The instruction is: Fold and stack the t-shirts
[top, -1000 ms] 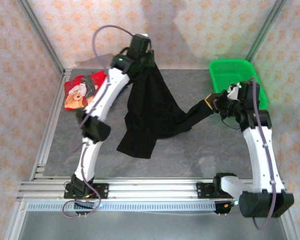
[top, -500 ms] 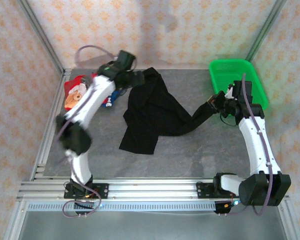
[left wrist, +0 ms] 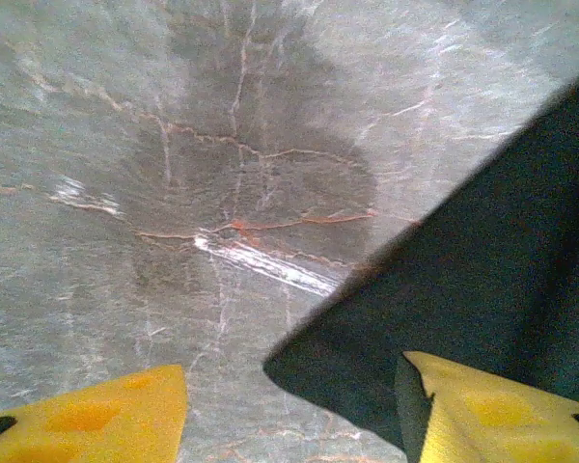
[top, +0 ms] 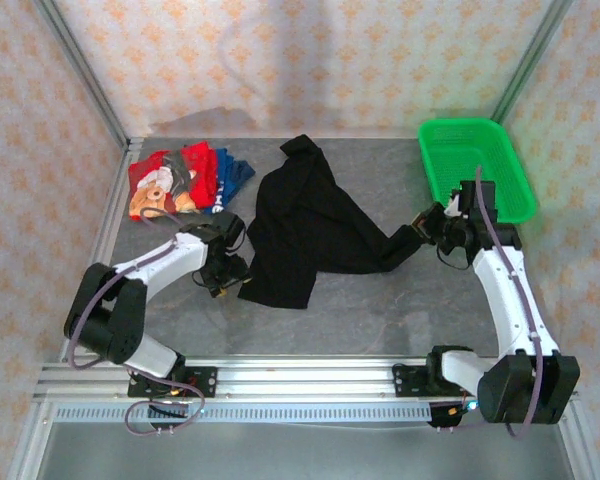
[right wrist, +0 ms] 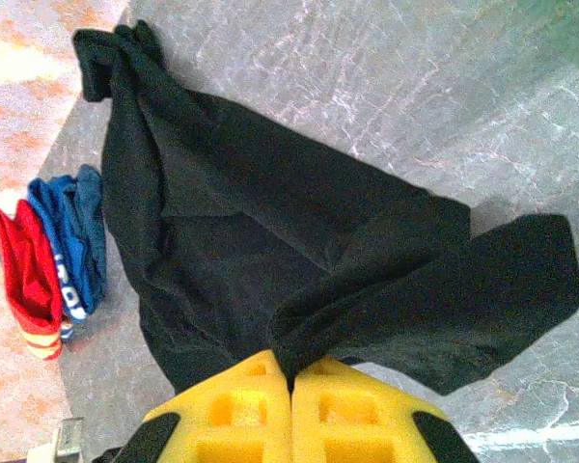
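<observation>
Black t-shirt [top: 305, 225] lies crumpled; right tool [right wrist: 291, 374] pinches its fold, left tool [left wrist: 289, 405] stands open.

Black tee sprawled, red and blue tees bunched.
The black t-shirt [top: 305, 225] lies rumpled mid-tabletop [top: 380, 300], one end drawn rightward, pinched in the right claw [right wrist: 291, 386]. The cartoon-printed red t-shirt [top: 165, 180] and the blue t-shirt [top: 232, 175] touch at far left.
</observation>
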Controlling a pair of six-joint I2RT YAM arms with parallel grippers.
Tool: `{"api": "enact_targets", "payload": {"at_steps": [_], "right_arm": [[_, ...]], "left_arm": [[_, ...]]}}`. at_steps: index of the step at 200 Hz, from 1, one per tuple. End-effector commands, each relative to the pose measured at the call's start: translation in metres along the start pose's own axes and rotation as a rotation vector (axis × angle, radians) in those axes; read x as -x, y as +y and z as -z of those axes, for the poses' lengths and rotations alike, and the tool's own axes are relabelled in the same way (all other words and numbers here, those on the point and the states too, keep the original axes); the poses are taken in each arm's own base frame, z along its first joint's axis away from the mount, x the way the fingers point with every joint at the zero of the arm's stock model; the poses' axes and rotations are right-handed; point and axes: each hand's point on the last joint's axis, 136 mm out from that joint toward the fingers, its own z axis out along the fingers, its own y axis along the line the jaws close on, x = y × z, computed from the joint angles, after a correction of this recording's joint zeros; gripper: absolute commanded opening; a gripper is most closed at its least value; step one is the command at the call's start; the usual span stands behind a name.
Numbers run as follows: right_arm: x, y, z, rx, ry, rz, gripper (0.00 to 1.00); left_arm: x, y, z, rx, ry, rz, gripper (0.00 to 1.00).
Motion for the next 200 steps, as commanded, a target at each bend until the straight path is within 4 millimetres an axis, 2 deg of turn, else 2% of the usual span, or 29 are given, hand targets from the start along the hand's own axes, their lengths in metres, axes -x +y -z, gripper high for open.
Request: {"api": "enact_targets", "payload": {"at_steps": [1, 21, 43, 61, 114, 137, 156, 172, 200], "right_arm": [[-0.003, -0.008, 0.003, -0.027, -0.009, 0.025, 0.0], [-0.006, -0.014, 0.003, -0.045, -0.008, 0.027, 0.0], [-0.008, -0.017, 0.002, -0.048, -0.011, 0.025, 0.0], [-0.008, -0.02, 0.004, -0.069, -0.014, 0.036, 0.0], [-0.007, -0.023, 0.005, -0.092, -0.017, 0.049, 0.0], [-0.007, -0.029, 0.003, -0.111, -0.022, 0.047, 0.0], [-0.005, -0.034, 0.0, -0.112, -0.032, 0.014, 0.0], [-0.002, -0.037, 0.003, -0.119, -0.047, -0.013, 0.0], [0.003, -0.034, 0.018, -0.135, -0.083, -0.011, 0.0]], "left_arm": [[0.007, -0.026, 0.005, -0.111, -0.026, 0.011, 0.57], [0.002, -0.022, -0.01, -0.087, 0.008, 0.013, 0.55], [-0.002, -0.029, -0.022, -0.118, 0.035, 0.028, 0.51], [-0.007, -0.032, -0.022, -0.091, 0.045, -0.004, 0.5], [-0.019, -0.017, -0.028, -0.022, 0.07, -0.043, 0.45], [-0.018, -0.02, -0.041, -0.021, 0.081, -0.047, 0.33], [-0.015, -0.031, -0.047, -0.045, 0.08, -0.062, 0.18], [-0.006, -0.038, -0.036, -0.063, 0.042, -0.078, 0.0], [0.014, -0.049, 0.02, -0.145, -0.092, -0.08, 0.0]]}}
